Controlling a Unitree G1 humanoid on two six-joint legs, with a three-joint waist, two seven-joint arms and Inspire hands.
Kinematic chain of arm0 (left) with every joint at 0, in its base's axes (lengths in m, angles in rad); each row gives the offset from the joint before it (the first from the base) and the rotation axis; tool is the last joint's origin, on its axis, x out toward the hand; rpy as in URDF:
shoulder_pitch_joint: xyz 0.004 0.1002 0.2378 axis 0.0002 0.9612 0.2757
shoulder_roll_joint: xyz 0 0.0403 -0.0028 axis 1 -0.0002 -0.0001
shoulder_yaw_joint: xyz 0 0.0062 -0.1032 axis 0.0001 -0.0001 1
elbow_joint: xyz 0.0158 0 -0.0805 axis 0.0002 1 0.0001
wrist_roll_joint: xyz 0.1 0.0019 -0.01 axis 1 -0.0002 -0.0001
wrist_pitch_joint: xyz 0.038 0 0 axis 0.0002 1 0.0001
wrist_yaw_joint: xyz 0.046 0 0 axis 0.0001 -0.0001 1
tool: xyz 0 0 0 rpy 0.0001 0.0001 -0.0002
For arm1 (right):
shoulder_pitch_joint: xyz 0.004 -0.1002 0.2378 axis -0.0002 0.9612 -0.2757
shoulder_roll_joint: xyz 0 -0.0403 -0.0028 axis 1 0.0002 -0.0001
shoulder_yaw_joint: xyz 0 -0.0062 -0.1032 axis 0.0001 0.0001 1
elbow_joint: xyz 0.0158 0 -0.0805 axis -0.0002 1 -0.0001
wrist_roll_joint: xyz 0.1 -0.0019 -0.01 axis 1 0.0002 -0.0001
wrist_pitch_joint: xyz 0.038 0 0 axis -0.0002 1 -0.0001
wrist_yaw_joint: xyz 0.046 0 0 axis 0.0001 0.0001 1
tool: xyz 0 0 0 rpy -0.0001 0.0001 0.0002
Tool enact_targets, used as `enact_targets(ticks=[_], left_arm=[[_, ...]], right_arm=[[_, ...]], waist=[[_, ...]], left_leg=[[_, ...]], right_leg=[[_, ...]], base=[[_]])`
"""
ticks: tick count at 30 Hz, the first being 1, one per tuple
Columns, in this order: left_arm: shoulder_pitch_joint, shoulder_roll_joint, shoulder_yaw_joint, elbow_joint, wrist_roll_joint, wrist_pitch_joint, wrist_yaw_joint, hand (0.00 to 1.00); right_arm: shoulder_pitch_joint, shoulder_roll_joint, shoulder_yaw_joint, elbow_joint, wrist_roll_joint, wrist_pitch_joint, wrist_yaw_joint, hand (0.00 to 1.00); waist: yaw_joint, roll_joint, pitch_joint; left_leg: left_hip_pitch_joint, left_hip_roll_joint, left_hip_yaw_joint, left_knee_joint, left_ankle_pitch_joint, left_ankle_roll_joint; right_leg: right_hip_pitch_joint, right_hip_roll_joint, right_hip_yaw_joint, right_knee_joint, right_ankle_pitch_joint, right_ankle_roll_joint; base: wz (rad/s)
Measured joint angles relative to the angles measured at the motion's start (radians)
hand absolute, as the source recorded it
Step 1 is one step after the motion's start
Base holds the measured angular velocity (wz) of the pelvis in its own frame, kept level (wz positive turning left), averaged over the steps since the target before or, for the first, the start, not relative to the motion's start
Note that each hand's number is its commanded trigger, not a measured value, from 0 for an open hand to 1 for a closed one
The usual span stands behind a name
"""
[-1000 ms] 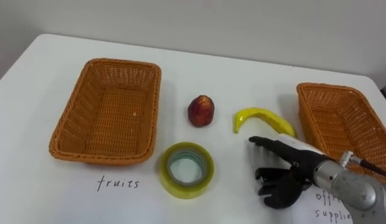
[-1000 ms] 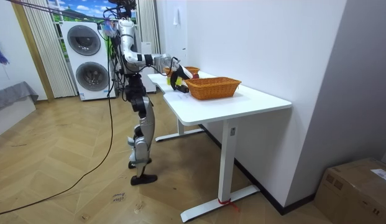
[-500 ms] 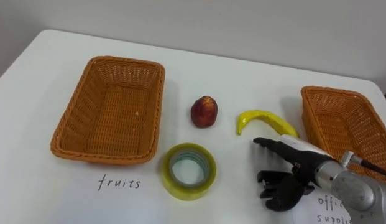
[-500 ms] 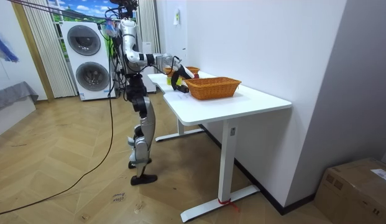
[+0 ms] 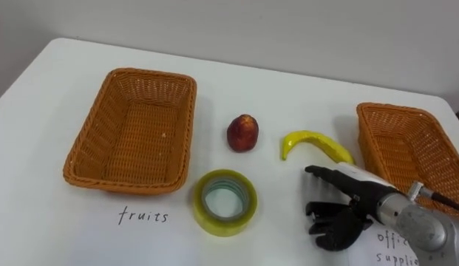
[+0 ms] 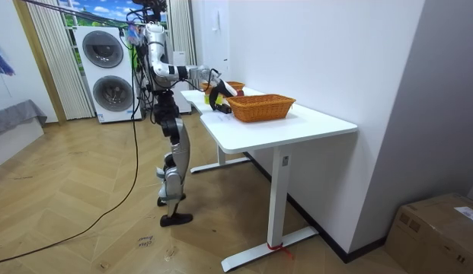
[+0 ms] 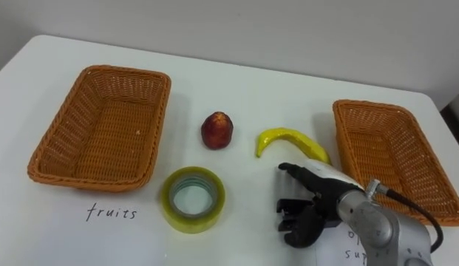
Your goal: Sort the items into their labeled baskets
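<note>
Reaching over the desk, the right hand is loosely spread, gripping nothing. A banana lies just beyond it (tape roll to its left).

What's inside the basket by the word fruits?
Nothing: the left basket shows just its bare woven bottom. The red fruit, banana and tape roll lie outside it on the table. Its near wall may hide a thin strip of the bottom.

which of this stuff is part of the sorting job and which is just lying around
Job: red fruit, banana, tape roll, left basket, right basket, right hand.
Lying about: washing machines, cardboard box on the floor.
</note>
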Motion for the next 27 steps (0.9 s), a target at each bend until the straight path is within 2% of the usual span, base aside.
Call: enact_targets(ticks=[13,27], left_arm=[[-0.006,0.0,0.014,-0.013,-0.001,0.0,-0.012,0.0],[-0.004,0.001,0.015,-0.014,-0.001,0.0,-0.008,0.0]], right_arm=[[-0.033,-0.002,0.001,0.017,-0.075,0.0,-0.068,1.0],[-0.036,-0.002,0.003,0.04,-0.081,0.004,-0.066,1.0]], waist=[[-0.001,-0.001,0.0005],[0.002,-0.002,-0.0006]], left_leg=[[-0.001,0.0,0.0,0.0,0.0,0.0],[-0.001,0.001,-0.002,0.0,0.0,0.0]], right_leg=[[0.0,0.0,-0.002,-0.002,0.0,0.0],[0.0,0.0,-0.002,0.0,0.0,0.0]], base=[[0.0],[0.0]])
